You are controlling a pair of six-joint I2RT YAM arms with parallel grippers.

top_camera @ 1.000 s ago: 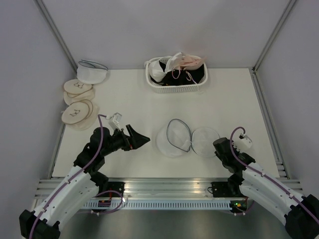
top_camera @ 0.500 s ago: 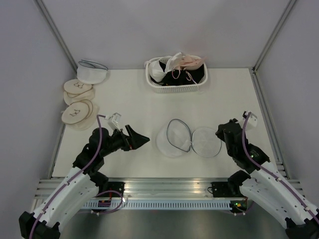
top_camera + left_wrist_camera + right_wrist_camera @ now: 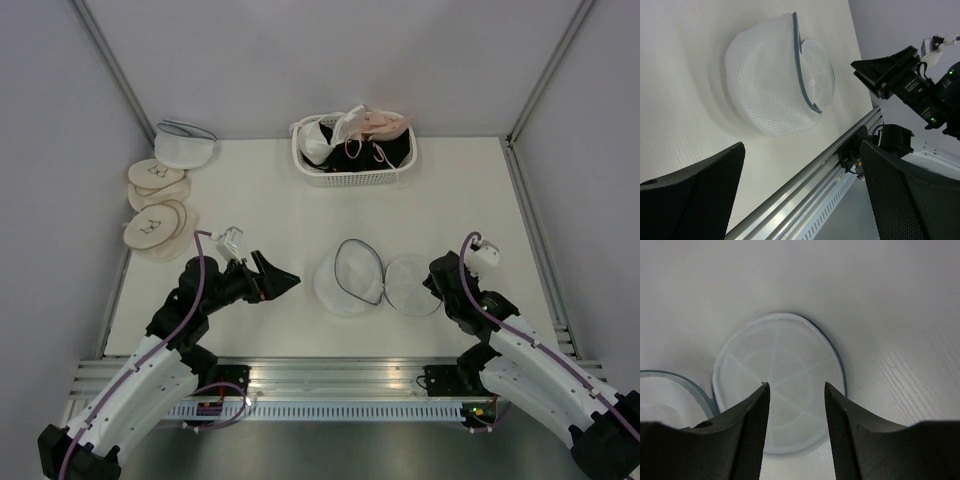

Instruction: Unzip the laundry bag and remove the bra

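Note:
The laundry bag (image 3: 350, 278) lies unzipped in the middle of the table. Its deeper mesh half, with the dark zipper rim, is on the left, and its flatter half (image 3: 412, 285) is folded out to the right. Both halves look empty. The pale pink bra (image 3: 386, 121) lies on top of the garments in the basket at the back. My right gripper (image 3: 435, 280) hovers at the flat half's right edge, open, with that half (image 3: 780, 370) seen between its jaws (image 3: 796, 385). My left gripper (image 3: 285, 283) stands open, well left of the bag (image 3: 770, 80), holding nothing (image 3: 802, 146).
A white slotted basket (image 3: 352, 175) with black and white garments stands at the back centre. Tan padded discs (image 3: 155, 205) and a white domed bag (image 3: 185, 145) lie at the far left. A metal rail (image 3: 330, 375) runs along the near table edge.
My right gripper swung up and away, then came back down beside the bag's flat half, and its jaws went from shut to open. The left arm and the bag stayed still.

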